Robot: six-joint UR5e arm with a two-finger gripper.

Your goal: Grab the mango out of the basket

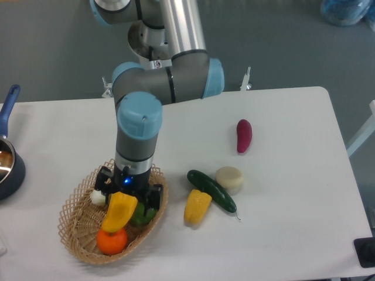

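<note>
Presently the mango [118,212] lies in the basket [73,234] above an orange [111,242]. My gripper [126,198] straddles its upper end, jaws apart. Beyond, on the white table [293,222]: yellow pepper [197,206], cucumber [212,191], purple vegetable [244,135]. Grey floor [281,47] behind.

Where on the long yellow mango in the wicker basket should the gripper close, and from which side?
Probably straight down, closing across the narrow width of the long yellow mango at its upper half. It lies lengthwise atop the other produce in the wicker basket, and the gripper sits over that end.
</note>
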